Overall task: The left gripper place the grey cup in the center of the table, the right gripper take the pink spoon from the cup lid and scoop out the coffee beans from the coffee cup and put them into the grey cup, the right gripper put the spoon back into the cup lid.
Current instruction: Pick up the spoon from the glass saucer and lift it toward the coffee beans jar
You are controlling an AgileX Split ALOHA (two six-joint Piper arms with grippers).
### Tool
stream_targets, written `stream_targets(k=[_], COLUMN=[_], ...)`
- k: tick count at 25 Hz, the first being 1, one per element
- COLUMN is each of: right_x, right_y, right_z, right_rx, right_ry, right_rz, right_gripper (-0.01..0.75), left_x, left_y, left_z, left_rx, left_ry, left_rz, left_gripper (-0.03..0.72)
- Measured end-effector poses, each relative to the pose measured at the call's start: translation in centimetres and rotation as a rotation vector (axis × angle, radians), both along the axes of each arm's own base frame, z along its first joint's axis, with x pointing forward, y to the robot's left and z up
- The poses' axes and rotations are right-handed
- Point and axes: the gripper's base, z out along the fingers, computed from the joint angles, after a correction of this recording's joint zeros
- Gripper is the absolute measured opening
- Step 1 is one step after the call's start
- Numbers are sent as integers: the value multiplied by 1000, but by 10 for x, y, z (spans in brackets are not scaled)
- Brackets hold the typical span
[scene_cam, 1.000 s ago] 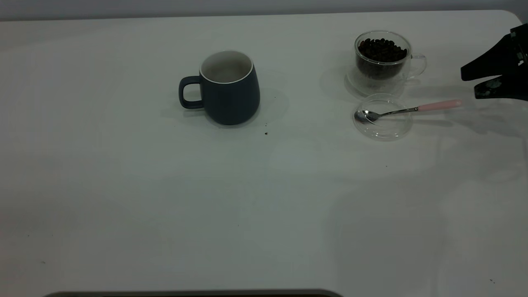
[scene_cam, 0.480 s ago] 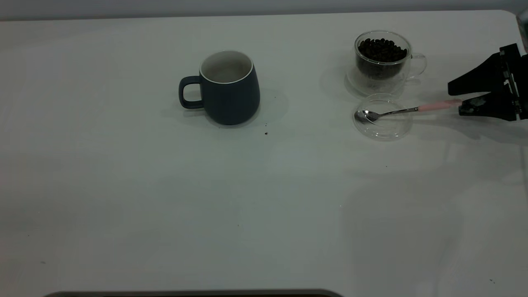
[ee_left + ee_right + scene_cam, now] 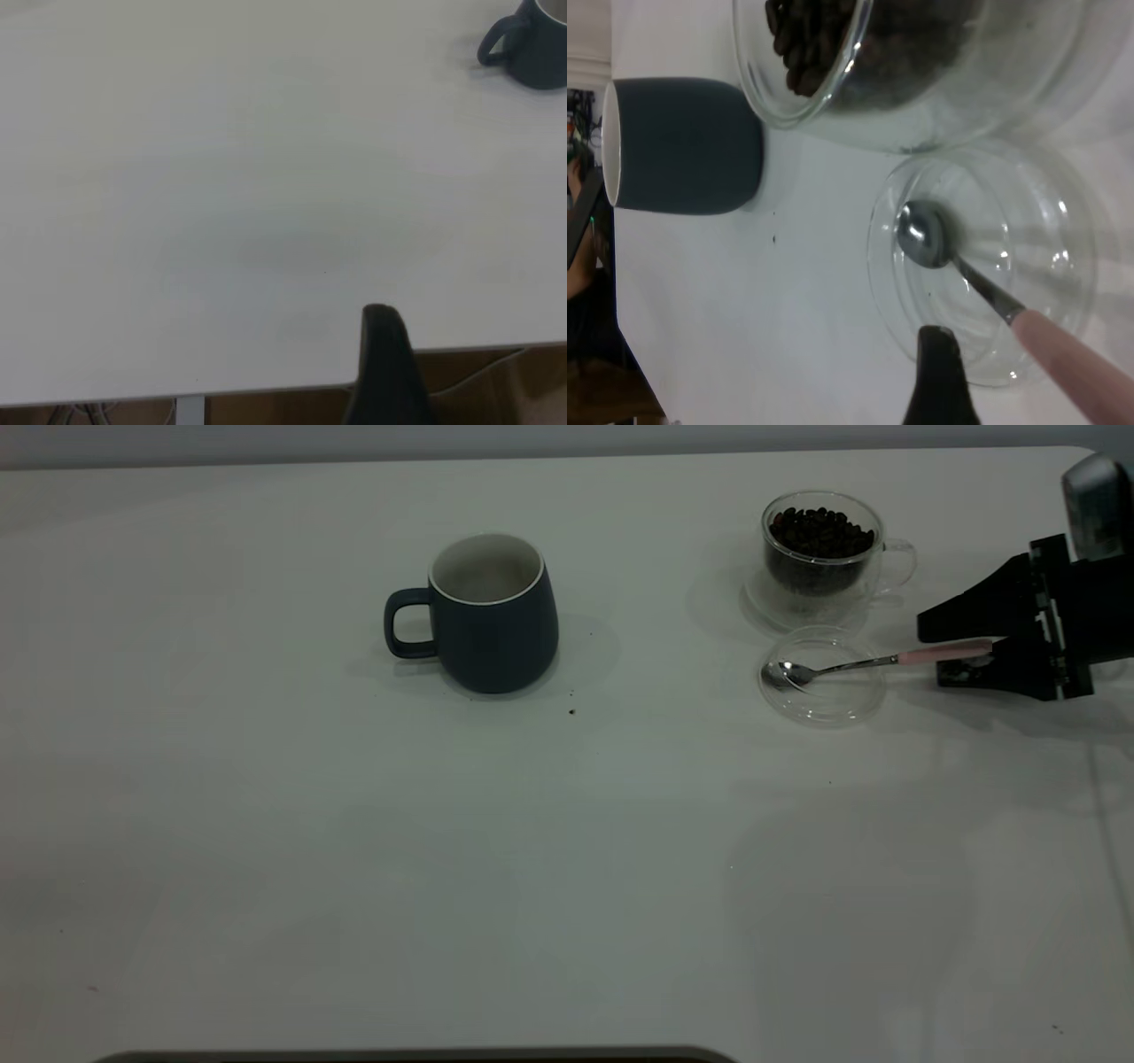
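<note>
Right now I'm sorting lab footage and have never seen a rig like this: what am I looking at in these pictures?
It is a two-armed robot at a white table. The wide picture comes from a camera on the robot's side, looking over the table; the other two come from cameras on each arm's wrist.

On the table stand a grey cup near the middle, and a clear glass coffee cup full of coffee beans. In front of that lies a glass cup lid with a pink spoon resting in it, bowl down.

The right gripper, black, has its open jaws either side of the spoon's pink handle; nothing is held. The left gripper sits parked off at the table's edge, seen only in its own wrist view.
</note>
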Motion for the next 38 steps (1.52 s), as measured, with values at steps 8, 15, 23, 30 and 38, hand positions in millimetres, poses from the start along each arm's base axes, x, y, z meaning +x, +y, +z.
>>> stream_targets(k=[8,15,23,30,38], right_x=[2,1,0,1,5], right_y=[0,0,2,-5,-17], right_z=[0,-1,2,11,55], right_rx=[-7,-16,15,-2,-67], right_ry=[-13,-11,-18,-36,-66], right_rz=[-13,3,25,48,119], right_gripper=[559,313,98,98,98], left_x=[0,0,0,0,0], left_y=[0,0,0,0,0], left_z=[0,0,0,0,0], left_rx=[0,0,1,1,1], left_ry=[0,0,0,0,0], left_rz=[0,0,-1,-1,-1], left_gripper=[565,565,565,565,565])
